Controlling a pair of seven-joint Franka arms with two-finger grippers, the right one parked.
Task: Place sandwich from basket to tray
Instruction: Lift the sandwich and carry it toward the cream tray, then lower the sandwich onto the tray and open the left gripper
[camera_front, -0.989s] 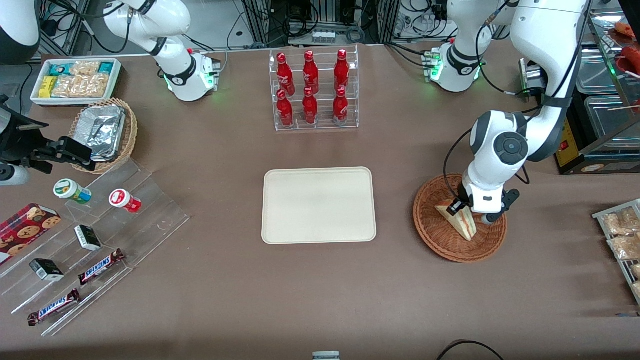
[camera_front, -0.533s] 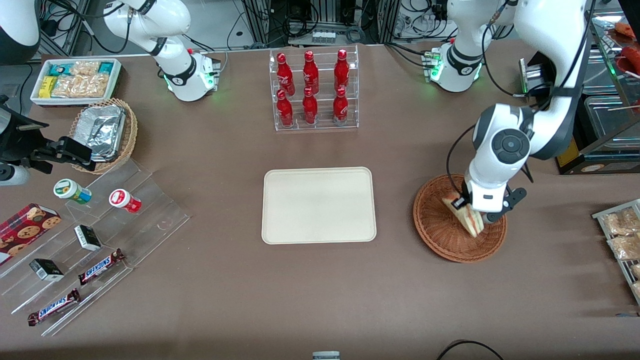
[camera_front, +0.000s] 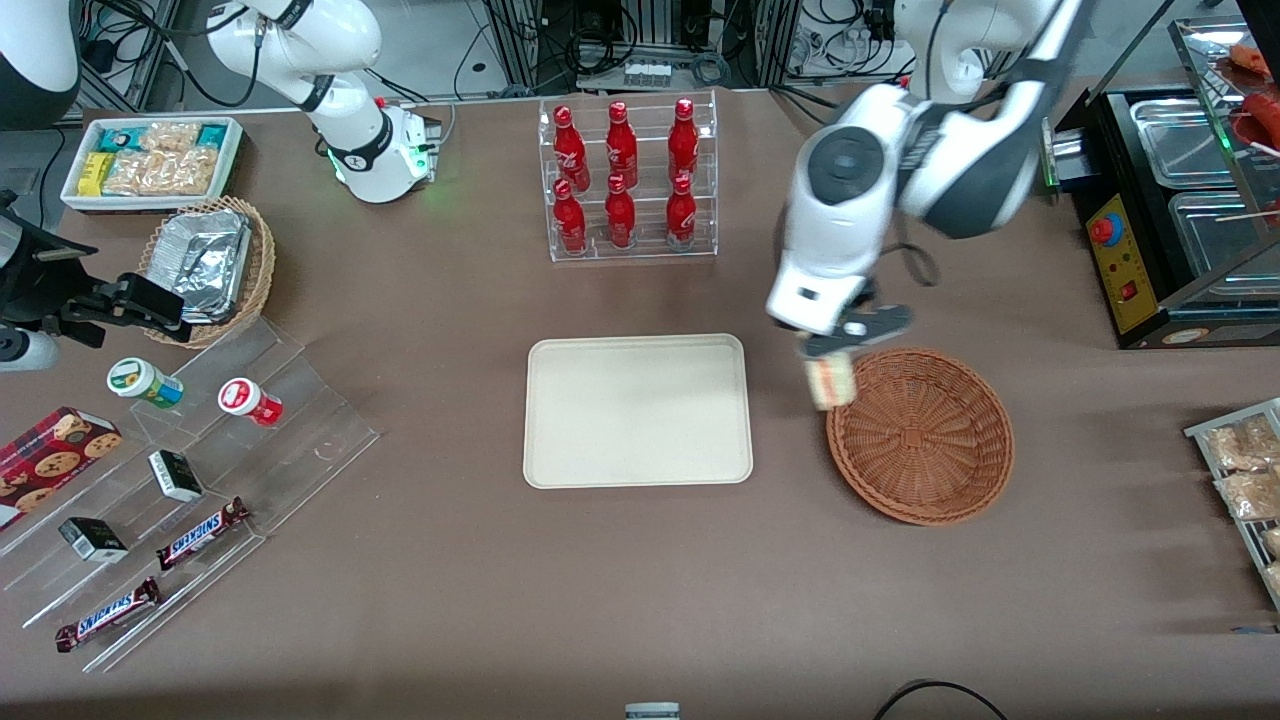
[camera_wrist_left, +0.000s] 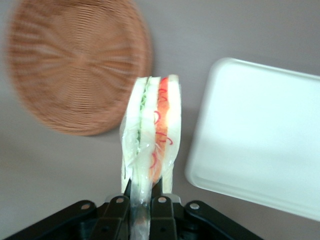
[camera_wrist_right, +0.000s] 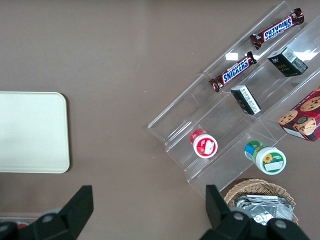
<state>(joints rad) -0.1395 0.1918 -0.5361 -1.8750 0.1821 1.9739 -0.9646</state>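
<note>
My left gripper (camera_front: 828, 352) hangs in the air between the basket and the tray, shut on the sandwich (camera_front: 831, 381). The wrist view shows the wrapped sandwich (camera_wrist_left: 151, 140) with its green and red filling layers pinched between the two black fingers (camera_wrist_left: 116, 212). The round reddish-brown wicker basket (camera_front: 920, 436) holds nothing; its rim lies just under the hanging sandwich. In the wrist view the basket (camera_wrist_left: 75, 65) and the tray (camera_wrist_left: 260, 135) lie on either side of the sandwich. The cream-white tray (camera_front: 637, 410) sits bare at the table's middle.
A clear rack of red bottles (camera_front: 626, 178) stands farther from the front camera than the tray. Toward the parked arm's end are acrylic steps (camera_front: 200, 480) with snacks, a tan basket of foil trays (camera_front: 205, 265) and a white snack bin (camera_front: 152, 160). Bagged snacks (camera_front: 1240, 470) lie toward the working arm's end.
The gripper has lifted the sandwich out of the basket and carried it up and sideways toward the tray. The basket now holds nothing.
</note>
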